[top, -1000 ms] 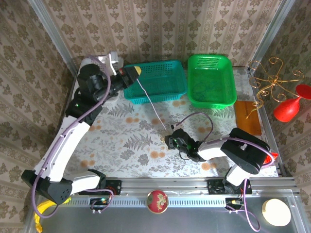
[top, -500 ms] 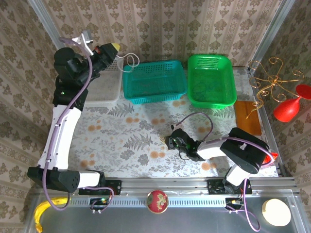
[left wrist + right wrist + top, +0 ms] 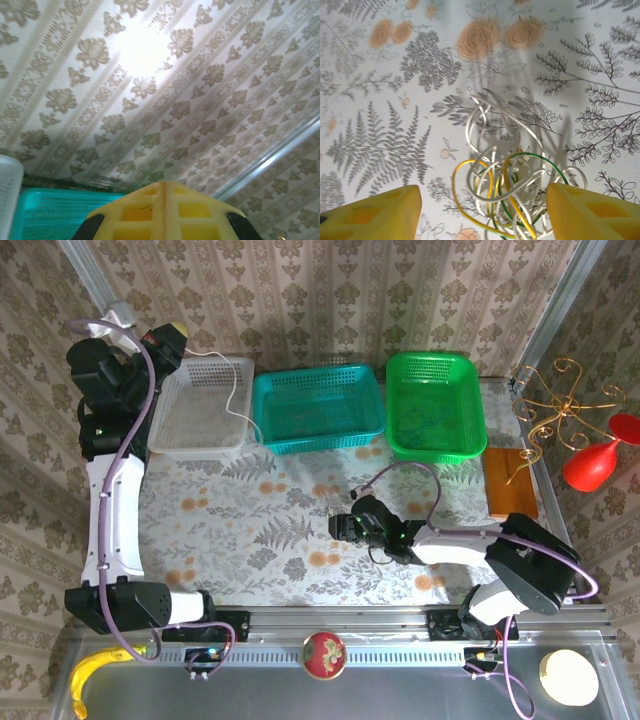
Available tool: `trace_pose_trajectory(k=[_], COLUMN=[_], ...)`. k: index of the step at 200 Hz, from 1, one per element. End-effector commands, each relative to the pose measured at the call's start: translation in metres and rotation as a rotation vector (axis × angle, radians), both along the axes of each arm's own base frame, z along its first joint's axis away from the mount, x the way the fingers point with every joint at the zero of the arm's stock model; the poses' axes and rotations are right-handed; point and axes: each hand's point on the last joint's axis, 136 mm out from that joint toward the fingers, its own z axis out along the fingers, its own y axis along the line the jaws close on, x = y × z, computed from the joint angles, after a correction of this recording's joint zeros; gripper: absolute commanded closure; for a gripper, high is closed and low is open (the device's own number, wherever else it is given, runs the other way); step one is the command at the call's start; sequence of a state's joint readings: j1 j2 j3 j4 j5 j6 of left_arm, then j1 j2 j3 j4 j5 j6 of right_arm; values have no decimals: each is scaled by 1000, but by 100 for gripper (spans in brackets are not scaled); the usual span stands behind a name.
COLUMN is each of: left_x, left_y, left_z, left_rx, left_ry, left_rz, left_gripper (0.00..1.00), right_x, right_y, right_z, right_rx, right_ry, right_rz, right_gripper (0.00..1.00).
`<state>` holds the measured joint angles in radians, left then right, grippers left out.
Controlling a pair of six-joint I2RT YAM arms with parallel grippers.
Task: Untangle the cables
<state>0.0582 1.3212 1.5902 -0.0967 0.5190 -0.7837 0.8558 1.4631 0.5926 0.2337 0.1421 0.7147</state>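
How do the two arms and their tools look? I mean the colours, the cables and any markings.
The left arm and the right arm have white links and black joints. A thick purple hose runs along each arm. The left tool and the right tool have blocky yellow fingers with square recesses. I can read no markings.
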Motion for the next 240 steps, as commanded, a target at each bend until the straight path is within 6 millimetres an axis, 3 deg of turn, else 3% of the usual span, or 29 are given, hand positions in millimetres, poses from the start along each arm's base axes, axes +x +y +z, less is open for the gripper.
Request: trace_pose_trajectory(k=[1,10,14,49,88,117,151,163,172,201,217,240], left_x=[11,16,18,43,83,111,131,134,136,134,125,107], left_y=[16,24,27,63,97,107,108,108,109,103,94,72], left_z=[1,0,-2,-19,-62,-106,-170,-187,-198,-200,-188,-174], left_rx=[53,65,73,103,100,101,93,108,111,121,147,209], left_ry=[-54,-60,-62,-58,-9,70,189,222,249,283,261,249], left_rz=[47,68,78,174,236,235,210,203,190,150,134,84], left_gripper=[100,100,100,100,100,100,92,83,65,24,13,8], right_x=[-1,0,1,16,30,29,26,24,22,18,16,13], right_y=[-3,-3,-3,-7,-12,-14,-15,-15,-16,-21,-24,-28], right_z=[19,22,35,75,125,130,116,108,102,81,72,61], right_rx=[-2,-4,19,61,116,123,129,127,119,79,67,53], right_ry=[18,27,7,-4,-17,-5,22,36,44,72,82,94], right_rz=[2,4,3,5,34,53,50,53,55,56,48,40], right_gripper=[29,28,28,26,26,26,27,27,27,27,27,27])
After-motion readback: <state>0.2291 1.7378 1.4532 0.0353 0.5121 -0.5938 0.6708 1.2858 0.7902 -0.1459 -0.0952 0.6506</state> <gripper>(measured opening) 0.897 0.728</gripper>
